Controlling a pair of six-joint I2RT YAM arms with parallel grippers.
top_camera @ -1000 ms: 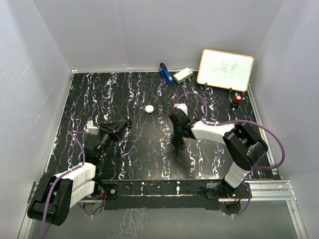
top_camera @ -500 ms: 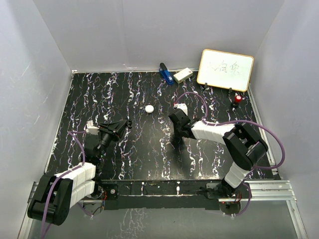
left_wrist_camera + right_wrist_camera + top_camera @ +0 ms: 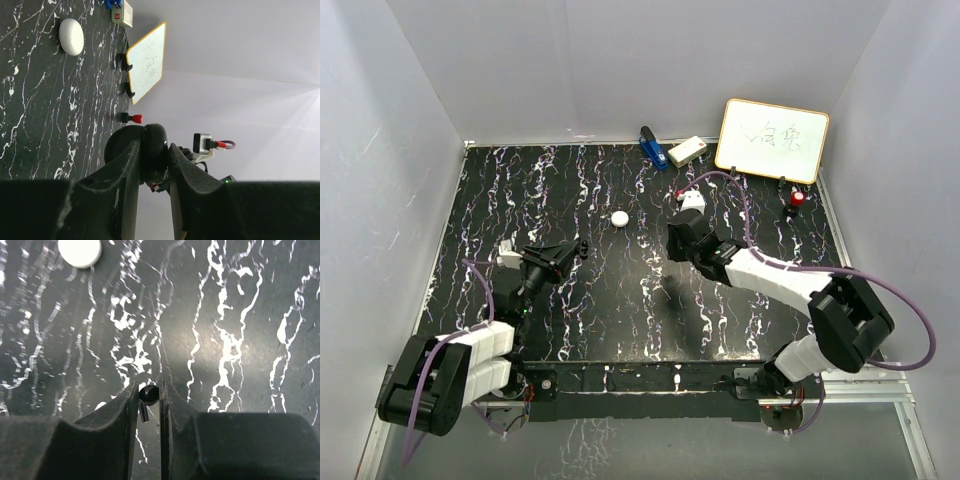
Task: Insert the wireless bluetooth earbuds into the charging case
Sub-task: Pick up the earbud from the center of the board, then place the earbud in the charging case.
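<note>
Pinching, right gripper (image 3: 148, 387): the jaws are almost together, clamped on one earbud right at their tips.
Earbud (image 3: 148, 395): a tiny piece with a dark glossy round head and a short dark stem. It sits between the two right fingers (image 3: 115, 410), and the stem points back toward the wrist.
Under the right jaws: the black, white-veined table (image 3: 610, 310). The earbud does not touch it.
Charging case (image 3: 79, 251): a white round puck lying flat on the table. It is ahead of the right jaws and off to their left, well apart from them and from the earbud.
Left gripper (image 3: 154, 148): the jaws stand close, with a narrow gap between them. A black glossy rounded shape (image 3: 155, 142) fills that gap. It is gripped.
Ahead of the left jaws: the charging case lies far out on the table, well apart from them. The whiteboard (image 3: 147, 62) stands beyond it. The right arm's white wrist camera (image 3: 202, 142) shows just beside the black shape.
Between the arms, top view: the two grippers point toward each other and are apart. The case lies beyond the space between them.
</note>
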